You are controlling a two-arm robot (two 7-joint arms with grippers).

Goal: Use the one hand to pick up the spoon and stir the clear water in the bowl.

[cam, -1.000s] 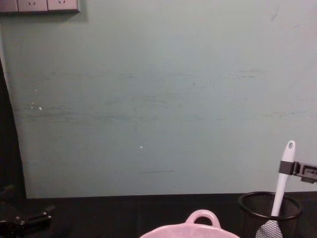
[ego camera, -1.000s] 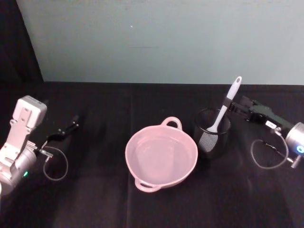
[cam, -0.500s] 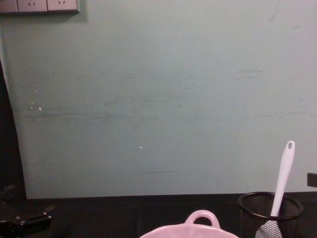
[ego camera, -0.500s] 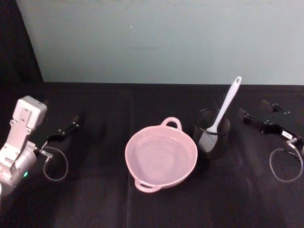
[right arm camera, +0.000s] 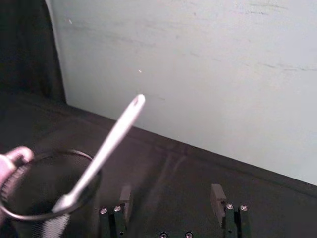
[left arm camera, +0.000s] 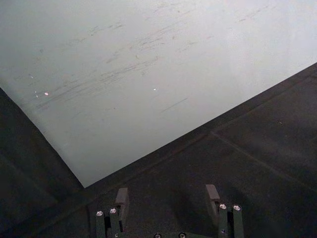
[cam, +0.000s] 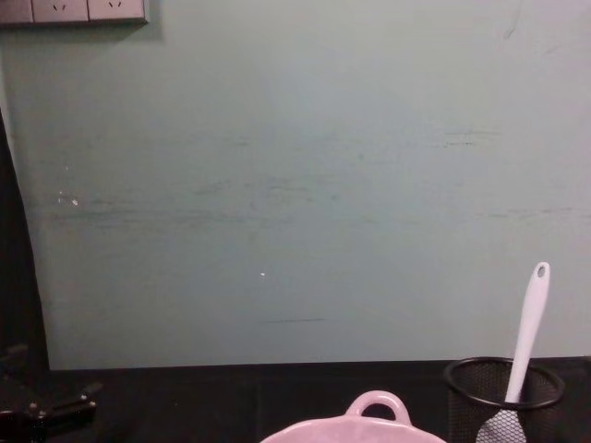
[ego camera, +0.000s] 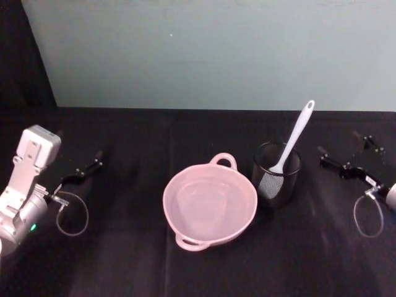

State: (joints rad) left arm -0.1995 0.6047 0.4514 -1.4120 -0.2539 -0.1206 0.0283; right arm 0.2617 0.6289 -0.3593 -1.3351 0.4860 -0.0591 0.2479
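The pale pink bowl (ego camera: pixel 166 204) holds clear water at the middle of the black table. Just to its right the white spoon (ego camera: pixel 292 143) leans in a black mesh cup (ego camera: pixel 276 176), handle up and tilted right. My right gripper (ego camera: pixel 341 151) hovers open to the right of the cup, apart from the spoon. In the right wrist view the fingers (right arm camera: pixel 216 194) spread wide with nothing between them, and the spoon (right arm camera: pixel 106 146) stands ahead. My left gripper (ego camera: pixel 86 167) rests open at the far left. The chest view has the spoon (cam: pixel 528 332) and the bowl (cam: pixel 360 426) along its lower edge.
A pale green wall (ego camera: pixel 204 55) backs the table. Cable loops (ego camera: pixel 73 213) hang by the left wrist and by the right wrist (ego camera: pixel 368 216). Black cloth lies bare in front of the bowl and between the cup and my right gripper.
My right gripper was at the spoon's handle a second ago; it has let go and drawn back to the right. The spoon stays in the cup. The left arm has not moved.
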